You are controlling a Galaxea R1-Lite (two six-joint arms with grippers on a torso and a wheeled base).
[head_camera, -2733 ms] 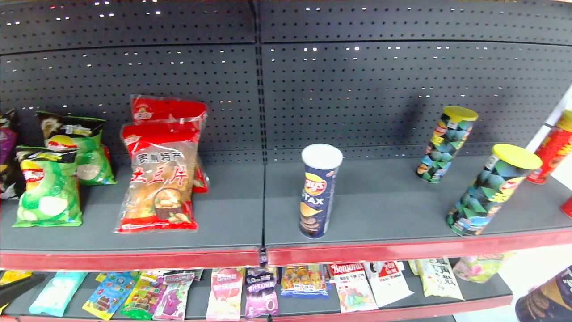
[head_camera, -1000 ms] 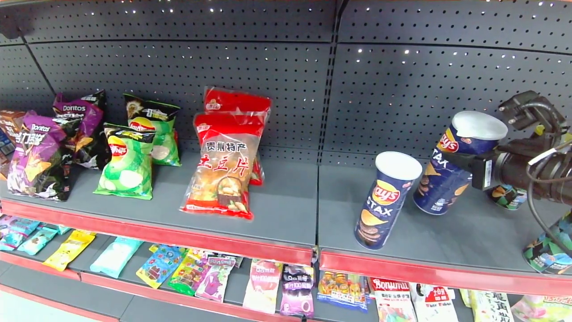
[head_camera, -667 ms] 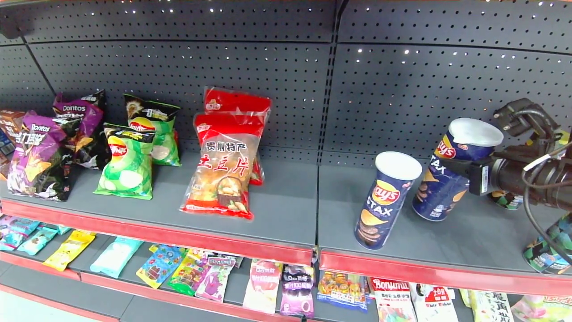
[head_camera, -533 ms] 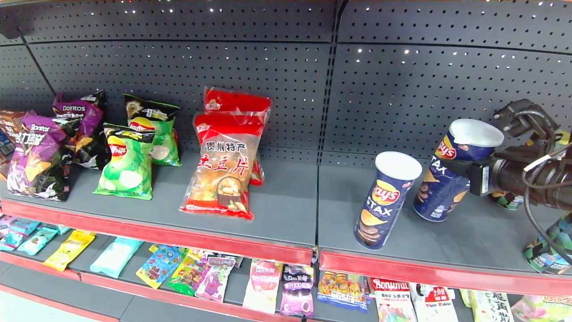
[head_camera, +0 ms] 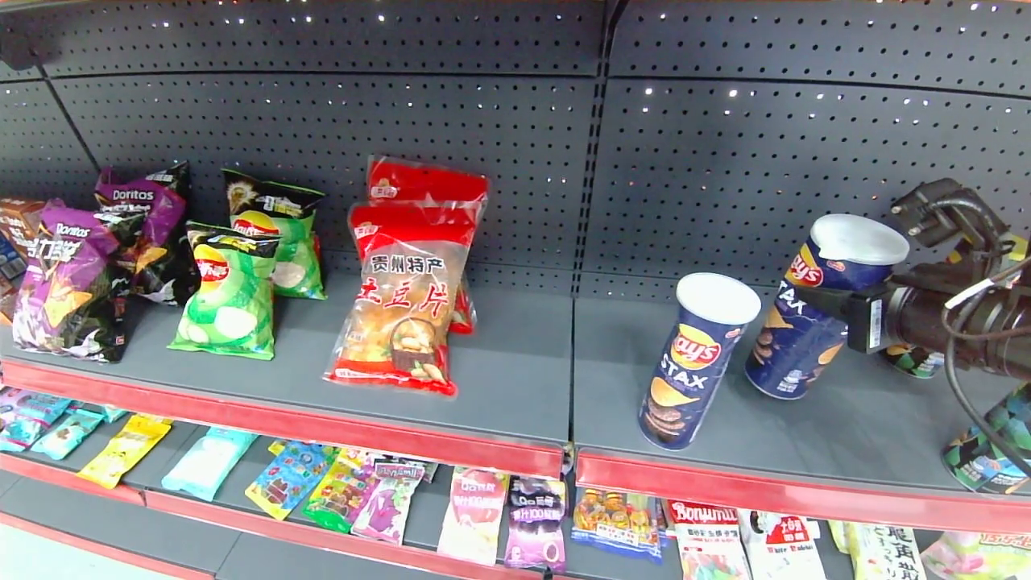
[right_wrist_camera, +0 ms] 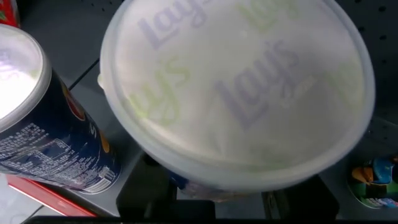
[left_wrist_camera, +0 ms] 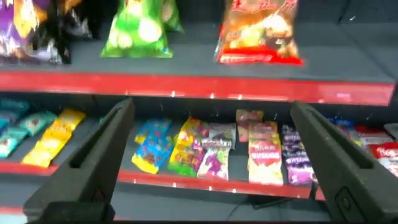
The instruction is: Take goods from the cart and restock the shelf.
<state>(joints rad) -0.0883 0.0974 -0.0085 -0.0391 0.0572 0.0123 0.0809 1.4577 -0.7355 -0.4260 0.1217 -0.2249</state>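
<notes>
A blue chip can point(head_camera: 793, 354) with a white lid point(right_wrist_camera: 236, 87) leans tilted on the grey shelf point(head_camera: 499, 379), its base at or just above the shelf surface. My right gripper point(head_camera: 834, 310) is shut around its middle, coming in from the right. A second, identical blue can point(head_camera: 699, 358) stands upright just in front and to the left, near the red shelf edge; it is the can beside the lid point(right_wrist_camera: 43, 124) in the right wrist view. My left gripper point(left_wrist_camera: 211, 162) is open and holds nothing, low down facing the lower shelf.
Green chip bags point(head_camera: 229, 294), purple bags point(head_camera: 68, 274) and red-topped clear bags point(head_camera: 403, 310) fill the shelf's left half. Patterned cans point(head_camera: 987, 451) stand at the far right. Candy packs point(head_camera: 483, 515) line the lower shelf. Bare shelf lies between the bags and the cans.
The head camera has turned since the oldest frame. Over the last second my right gripper lowered the held can slightly toward the shelf; it has hardly moved since.
</notes>
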